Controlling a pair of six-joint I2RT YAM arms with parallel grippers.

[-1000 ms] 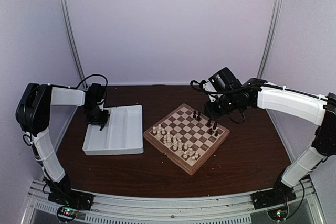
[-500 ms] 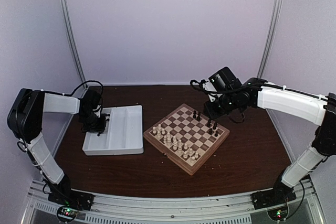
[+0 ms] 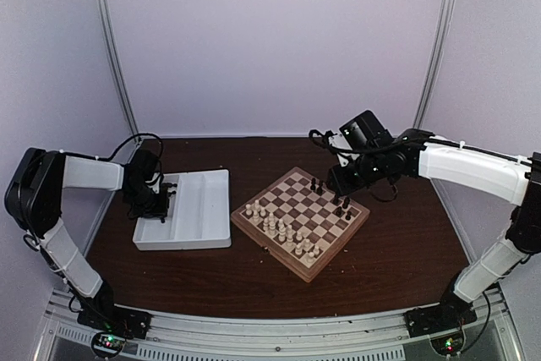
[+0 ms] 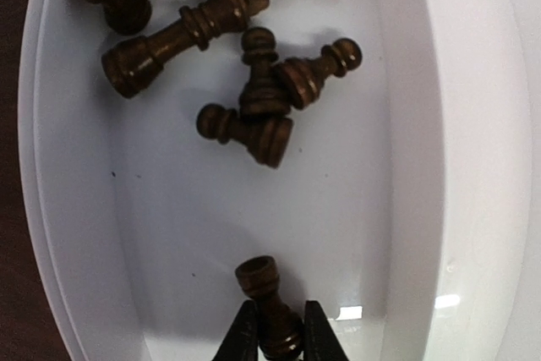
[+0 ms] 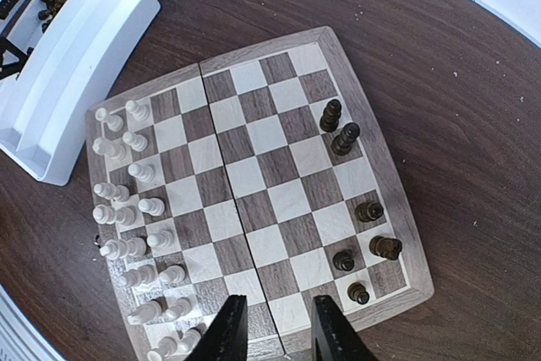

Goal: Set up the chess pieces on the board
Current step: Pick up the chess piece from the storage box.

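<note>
The dark chess piece (image 4: 256, 276), judged light, hard and slippery and best taken at its narrow waist, is clamped by the left gripper (image 4: 281, 309); the right gripper (image 5: 277, 303) is seen parted, empty.

Square wooden chessboard (image 5: 262, 171) is showing a check of alternating pale tan and dark walnut-brown squares inside a brown rim. Small turned cream-white wooden figures (image 5: 127, 209) are standing out pale along the board's left side. Tiny dark brown-black wooden chess pieces (image 5: 345, 139) are reading near-black at its right side. White rectangular plastic tray (image 3: 203, 200), left of the board, is appearing plain glossy white; the loose pieces in it are showing warm dark brown with small glints. Dark reddish-brown wooden table (image 3: 397, 251) under the board is showing faint grain. Left gripper (image 4: 279, 306) and right gripper (image 5: 277, 300) are both showing matte black fingers.
</note>
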